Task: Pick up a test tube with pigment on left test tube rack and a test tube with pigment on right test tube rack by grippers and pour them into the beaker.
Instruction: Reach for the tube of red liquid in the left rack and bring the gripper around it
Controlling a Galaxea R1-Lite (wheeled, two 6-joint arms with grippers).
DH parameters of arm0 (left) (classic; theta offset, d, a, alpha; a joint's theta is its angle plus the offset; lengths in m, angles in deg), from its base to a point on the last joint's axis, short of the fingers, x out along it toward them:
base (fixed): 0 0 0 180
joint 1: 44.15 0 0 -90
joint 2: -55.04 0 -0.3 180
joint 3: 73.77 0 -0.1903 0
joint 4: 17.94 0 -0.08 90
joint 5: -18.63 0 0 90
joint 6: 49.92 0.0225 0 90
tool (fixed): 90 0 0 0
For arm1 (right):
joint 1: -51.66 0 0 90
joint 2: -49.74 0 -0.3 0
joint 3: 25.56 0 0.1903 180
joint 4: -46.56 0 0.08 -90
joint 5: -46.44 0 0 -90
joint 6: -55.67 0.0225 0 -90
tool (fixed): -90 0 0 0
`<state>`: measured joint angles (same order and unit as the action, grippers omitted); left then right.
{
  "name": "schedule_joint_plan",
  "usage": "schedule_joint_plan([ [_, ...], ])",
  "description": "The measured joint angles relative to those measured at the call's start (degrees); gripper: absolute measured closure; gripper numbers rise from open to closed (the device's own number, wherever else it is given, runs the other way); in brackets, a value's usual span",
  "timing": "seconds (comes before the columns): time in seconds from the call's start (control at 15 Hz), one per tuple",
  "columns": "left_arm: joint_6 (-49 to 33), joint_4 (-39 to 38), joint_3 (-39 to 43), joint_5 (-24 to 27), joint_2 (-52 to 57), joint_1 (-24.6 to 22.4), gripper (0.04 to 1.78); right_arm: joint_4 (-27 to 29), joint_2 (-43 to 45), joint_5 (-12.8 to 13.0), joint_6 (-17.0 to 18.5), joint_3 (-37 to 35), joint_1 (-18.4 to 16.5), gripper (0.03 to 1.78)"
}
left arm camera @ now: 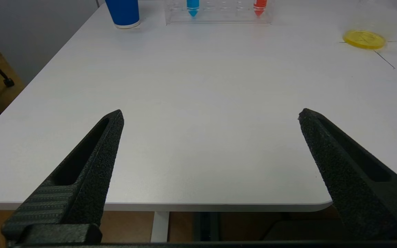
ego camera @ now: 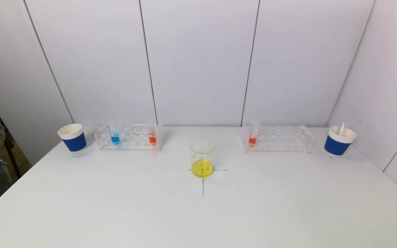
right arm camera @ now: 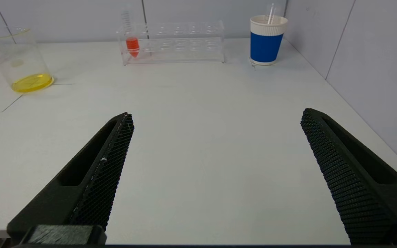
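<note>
A clear beaker point(ego camera: 202, 157) with yellow liquid at its bottom stands mid-table on a drawn cross. The left test tube rack point(ego camera: 129, 136) holds a blue test tube point(ego camera: 114, 135) and a red test tube point(ego camera: 152, 135). The right test tube rack point(ego camera: 277, 138) holds one red test tube point(ego camera: 253, 135) at its inner end. My left gripper point(left arm camera: 210, 115) hangs open over the table's near left edge, empty, far from the rack. My right gripper point(right arm camera: 215, 115) is open and empty over the near right part of the table. Neither arm shows in the head view.
A blue-and-white paper cup point(ego camera: 72, 137) stands left of the left rack. Another paper cup point(ego camera: 338, 140) with a thin rod in it stands right of the right rack, close to the side wall point(ego camera: 384, 86). White panels close the back.
</note>
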<state>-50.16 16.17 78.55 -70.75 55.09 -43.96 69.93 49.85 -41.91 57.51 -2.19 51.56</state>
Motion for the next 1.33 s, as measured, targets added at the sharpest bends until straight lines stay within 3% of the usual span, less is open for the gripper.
schedule_joint_plan([
  [1.07,1.76,0.37,-0.17,0.5,0.0,0.0,0.05,0.0,-0.01,0.0,0.0,0.0,0.0,0.05],
  [1.33,2.44,1.93,-4.34,1.39,-0.05,0.0,0.05,0.0,-0.01,0.0,0.0,0.0,0.0,0.05],
])
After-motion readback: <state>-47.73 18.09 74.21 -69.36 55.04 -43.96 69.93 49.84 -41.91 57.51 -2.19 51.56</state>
